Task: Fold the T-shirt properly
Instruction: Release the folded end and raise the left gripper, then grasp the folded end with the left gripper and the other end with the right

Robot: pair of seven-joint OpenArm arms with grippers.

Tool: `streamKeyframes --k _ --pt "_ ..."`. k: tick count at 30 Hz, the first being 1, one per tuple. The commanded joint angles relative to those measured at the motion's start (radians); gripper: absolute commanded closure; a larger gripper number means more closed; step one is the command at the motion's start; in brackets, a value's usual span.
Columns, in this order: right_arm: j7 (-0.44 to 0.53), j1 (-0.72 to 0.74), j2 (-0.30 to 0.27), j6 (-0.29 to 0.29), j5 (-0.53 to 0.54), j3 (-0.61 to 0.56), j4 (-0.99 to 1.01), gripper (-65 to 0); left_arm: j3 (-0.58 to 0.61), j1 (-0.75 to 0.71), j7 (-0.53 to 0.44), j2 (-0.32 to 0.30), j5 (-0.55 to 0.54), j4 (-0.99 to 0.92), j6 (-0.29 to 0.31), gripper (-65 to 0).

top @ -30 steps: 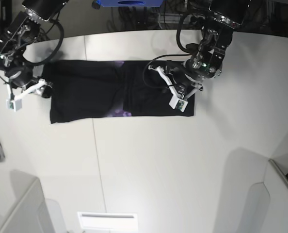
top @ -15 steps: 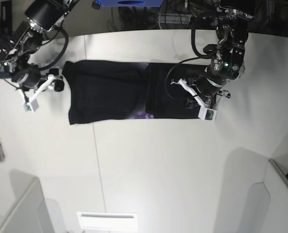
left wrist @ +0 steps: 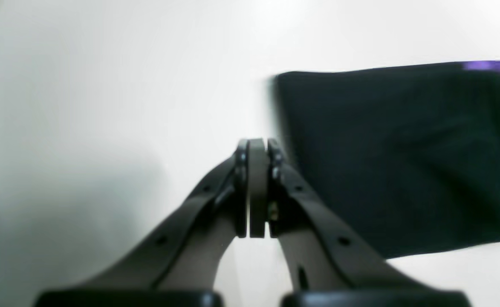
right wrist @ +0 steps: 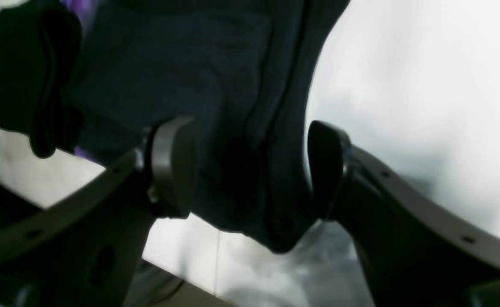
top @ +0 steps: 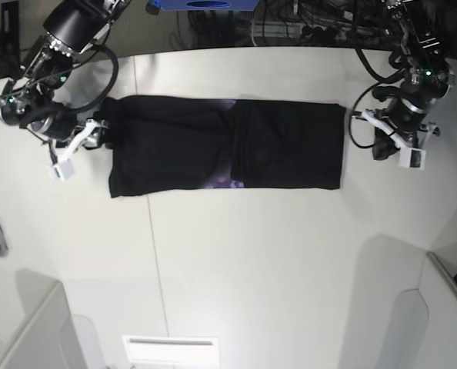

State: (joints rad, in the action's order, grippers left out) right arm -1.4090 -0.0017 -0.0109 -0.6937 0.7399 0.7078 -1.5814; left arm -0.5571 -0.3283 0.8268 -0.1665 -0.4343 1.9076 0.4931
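Since a second ago the T-shirt (top: 225,152) has slid toward the left-arm side of the tabletop (top: 244,261) and now lies as a long flat band along the far edge. The left tool (left wrist: 256,187) has left the cloth and is pressed shut on nothing, just beside the shirt's end. The right tool (right wrist: 250,170) gapes wide, its pads (right wrist: 173,166) hovering above the opposite end without pinching.

My table (top: 236,261) was white, with a seam running down its left part. On it the T-shirt (top: 213,150) lay flat as a long band.
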Motion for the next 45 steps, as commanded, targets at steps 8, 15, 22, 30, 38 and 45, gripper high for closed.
streamKeyframes --k 8,15,22,30,38,45 --pt "0.013 0.101 -0.047 -0.004 0.028 0.091 0.226 -38.3 -0.189 0.002 -0.021 -0.031 -0.01 -0.133 0.109 0.0" --pt "0.013 0.118 -0.082 -0.004 0.025 0.091 0.23 -38.3 -0.188 0.014 -0.022 -0.037 -0.01 -0.204 0.141 0.0" --pt "0.013 0.114 -0.105 -0.004 0.025 0.089 0.278 -38.3 -0.183 0.048 -0.022 -0.035 -0.008 -0.247 0.14 0.0" --pt "0.013 0.111 -0.056 -0.004 0.022 0.082 0.281 -38.3 -0.044 0.045 -0.157 -0.025 0.098 -0.293 0.137 0.0" --pt "0.013 0.096 -0.053 -0.004 0.022 0.019 0.283 -38.3 -0.04 0.068 -0.156 0.002 0.11 -0.325 0.137 0.0" --pt "0.018 0.076 -0.034 -0.004 0.02 0.017 0.299 -38.3 0.032 0.082 -0.157 0.0 0.111 -0.326 0.137 0.0"
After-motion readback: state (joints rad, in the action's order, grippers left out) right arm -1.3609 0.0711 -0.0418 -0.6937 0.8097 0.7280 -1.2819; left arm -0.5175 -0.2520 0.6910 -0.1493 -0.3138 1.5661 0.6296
